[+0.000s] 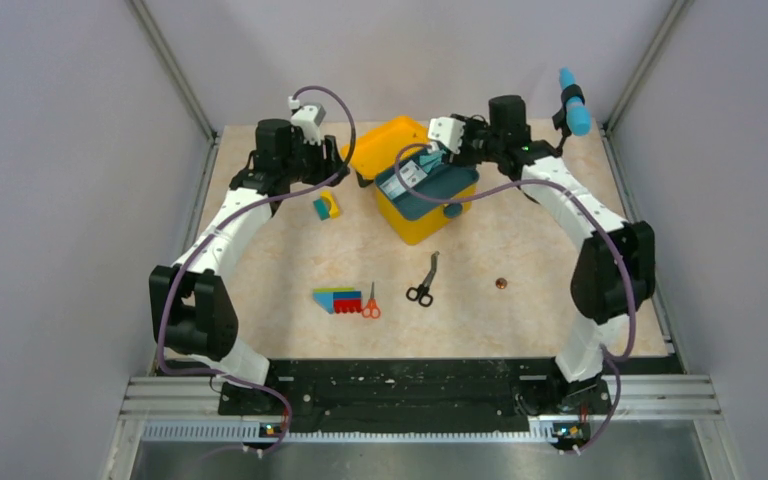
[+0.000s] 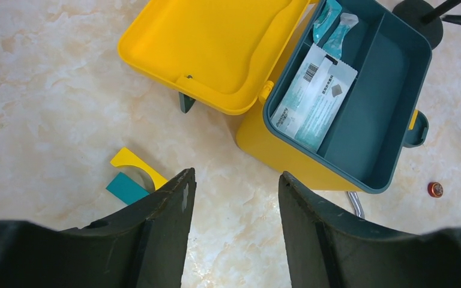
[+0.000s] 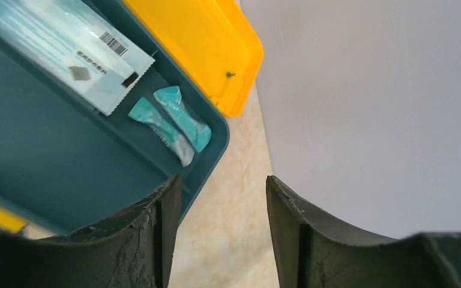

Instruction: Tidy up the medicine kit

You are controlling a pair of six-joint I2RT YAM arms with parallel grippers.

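Kit [image 1: 420,228] sits far-middle on the desk, with the lid flung open toward the far-left corner. Its long axis runs diagonal to the desk edges. The tray [image 2: 372,102] is seated inside it, holding a packet [image 2: 315,99] and two sachets [image 3: 171,123].

Right gripper [image 3: 222,183] is nearer. It hangs over the tray's sachet corner pointing left at a slant, jaws apart and empty. The arm is stretched to the far edge with the wrist bent left.

Left gripper [image 2: 235,180] is also spread and empty. It is over bare desk just left of the kit, with the kit ahead and to its right. A small block [image 2: 133,177] is just beside it.

The scissors [image 1: 422,285] lie just in front of the kit and a second, red-handled pair [image 1: 370,303] well apart from it, toward the near edge. We judge they are next to go in, so either arm must pull back toward the near edge first.
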